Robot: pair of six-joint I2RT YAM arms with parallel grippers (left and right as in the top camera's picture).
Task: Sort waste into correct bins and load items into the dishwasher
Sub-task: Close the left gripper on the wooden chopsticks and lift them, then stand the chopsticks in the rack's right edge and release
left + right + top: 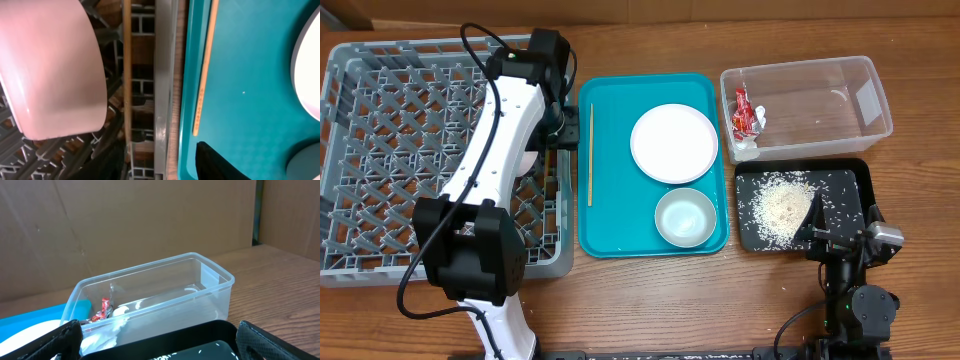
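The grey dish rack fills the left. My left gripper is open over its right edge. In the left wrist view a pale pink bowl and one chopstick are in the rack, and the other chopstick lies on the teal tray. The white plate and a bowl are on that tray. The clear tub holds the red packet and white scrap. Rice lies in the black tray. My right gripper is open over it. The cup is hidden.
The teal tray lies between the rack and the two bins. The left arm stretches across the rack. In the right wrist view the tub stands just behind the black tray's rim. Brown walls rise behind.
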